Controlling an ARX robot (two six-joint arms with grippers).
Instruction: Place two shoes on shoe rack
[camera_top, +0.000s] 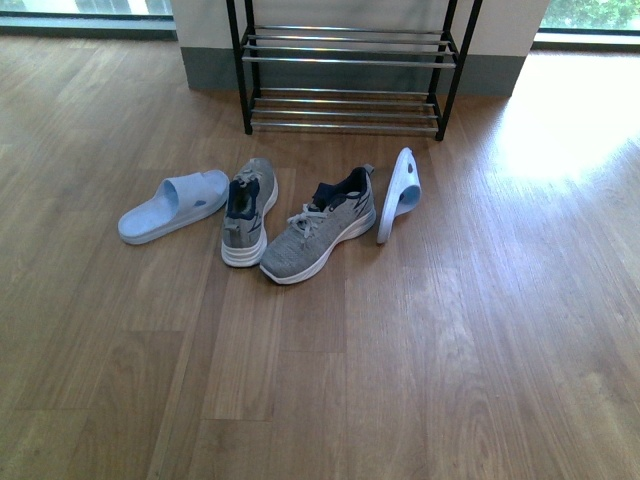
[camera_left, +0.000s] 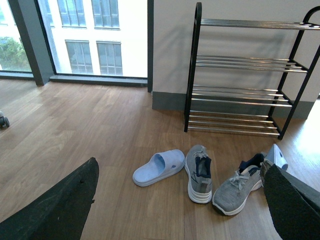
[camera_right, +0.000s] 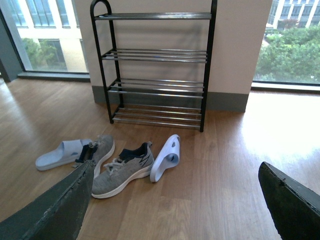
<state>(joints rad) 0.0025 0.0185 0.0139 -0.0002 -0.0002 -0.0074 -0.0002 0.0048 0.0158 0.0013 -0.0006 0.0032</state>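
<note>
So basically nothing's done yet. Every tier of the shoe rack (camera_top: 345, 60) is bare, and all four shoes are down on the wood floor (camera_top: 450, 350) just in front of it. Both arms are hanging well short of the shoes with nothing in them. The left gripper (camera_left: 180, 167) has its jaws spread wide, same for the right gripper (camera_right: 176, 165), and the whole pile sits out ahead of the jaws, between them and the rack. In the lineup there's a flat blue slide (camera_top: 175, 205), and just beside it a grey sneaker pointing at the rack (camera_top: 248, 212). Next comes the other grey sneaker (camera_top: 320, 232), lying at an angle with its toe near the first one's heel. Last is the second slide (camera_top: 400, 195), tipped up on its edge just beside that sneaker's heel. So both pickups and both placements are left to do, and I'd guess the sneakers are the likely pair. The front view only catches the two lowest tiers and neither arm, but it gives a clean look at all four shoes. The wrist views show all four tiers up to the rounded top, so that's where you can confirm the rack is empty. They also take in the windows (camera_left: 90, 35) and trees (camera_right: 290, 55). In the left wrist view one finger (camera_left: 295, 205) covers the lower part of the tipped slide. The right wrist view shows that slide whole, but its own finger (camera_right: 55, 210) cuts off part of the straight sneaker.
</note>
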